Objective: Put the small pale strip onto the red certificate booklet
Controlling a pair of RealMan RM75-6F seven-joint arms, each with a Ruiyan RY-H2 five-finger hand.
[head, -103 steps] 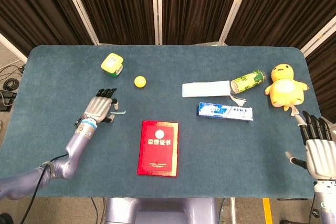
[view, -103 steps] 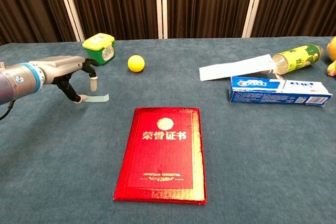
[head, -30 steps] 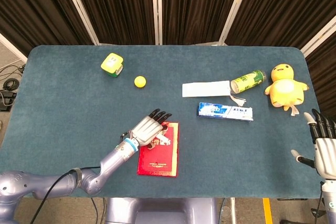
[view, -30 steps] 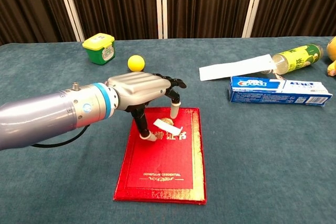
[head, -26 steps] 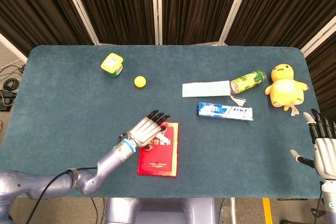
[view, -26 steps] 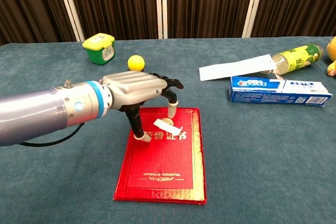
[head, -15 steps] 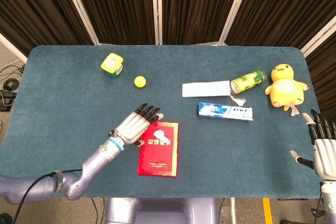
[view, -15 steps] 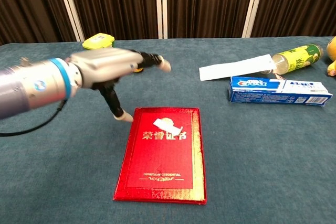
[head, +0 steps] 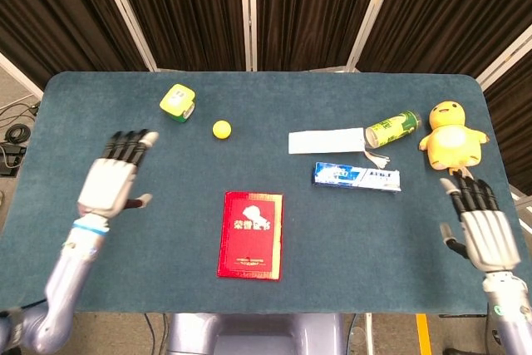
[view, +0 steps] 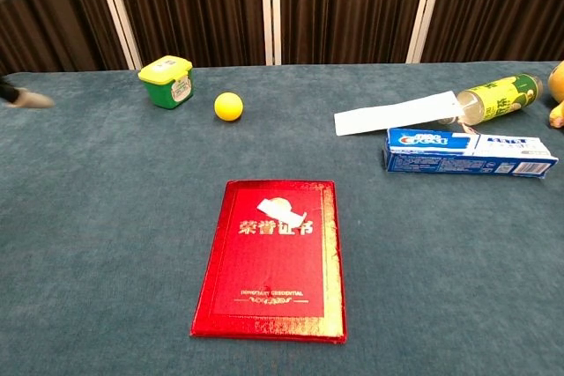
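Small pale strip [view: 281, 211]: lay on the upper half of the red certificate booklet [view: 272, 258]; placement judged done. Left hand [head: 114, 175], right hand [head: 480, 226]: fingers spread, empty, well clear either side of the booklet. Next move: none beyond holding clear.

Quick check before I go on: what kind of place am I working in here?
Probably a robot lab or data-collection bay, not a home: a table covered in teal felt, dark pleated curtains screening it behind, and cables on the floor at the left.
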